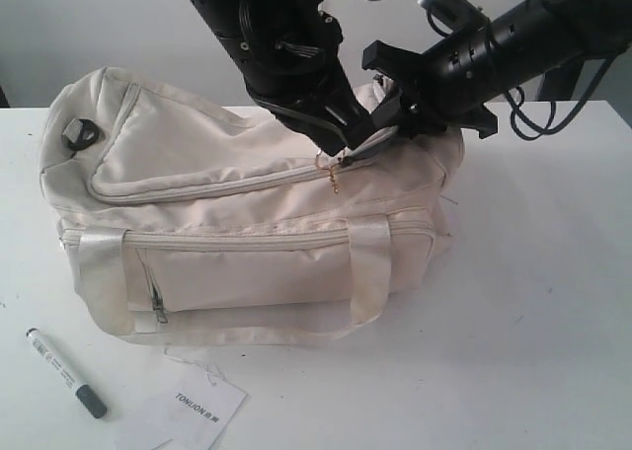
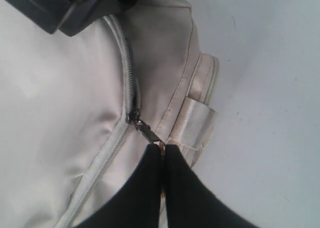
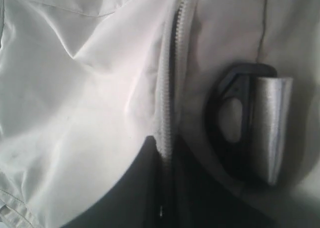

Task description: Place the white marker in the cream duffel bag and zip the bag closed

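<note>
The white marker lies on the table in front of the cream duffel bag, at its left end, outside the bag. My left gripper is over the bag's right end, shut on the dark zipper pull of the top flap; the tips pinch it. The zip looks closed left of the slider, with a dark slit right of it. My right gripper is at the bag's far right end. Its fingers are shut on the zipper tape beside a black strap ring.
A white paper tag lies on the table by the marker. A small gold chain hangs from the zip. Another black ring sits on the bag's left end. Both arms crowd above the bag's right end.
</note>
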Robot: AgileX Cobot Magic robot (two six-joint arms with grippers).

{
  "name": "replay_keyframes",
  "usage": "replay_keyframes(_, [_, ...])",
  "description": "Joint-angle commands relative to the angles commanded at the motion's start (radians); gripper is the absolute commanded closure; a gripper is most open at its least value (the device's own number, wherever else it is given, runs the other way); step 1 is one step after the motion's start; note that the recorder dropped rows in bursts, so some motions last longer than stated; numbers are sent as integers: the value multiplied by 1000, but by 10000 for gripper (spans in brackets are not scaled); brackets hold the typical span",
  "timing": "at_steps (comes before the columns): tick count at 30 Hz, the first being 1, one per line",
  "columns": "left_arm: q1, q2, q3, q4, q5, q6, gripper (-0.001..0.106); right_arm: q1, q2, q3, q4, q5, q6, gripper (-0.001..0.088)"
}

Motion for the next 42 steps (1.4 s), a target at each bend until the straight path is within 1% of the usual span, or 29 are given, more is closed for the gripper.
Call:
replay_keyframes(16, [0, 0, 0, 13, 62, 23, 1053, -4, -9, 0, -22, -17, 0, 868])
replay_keyframes(27, [0, 0, 0, 22, 152, 34, 1053, -4, -11, 0, -38, -29, 0, 868])
replay_keyframes(34, [0, 0, 0, 61, 198, 34, 1053, -4, -11, 0, -47, -31, 0, 868])
replay_keyframes(42, [0, 0, 0, 69, 198, 34, 1053, -4, -11, 0, -47, -32, 0, 868])
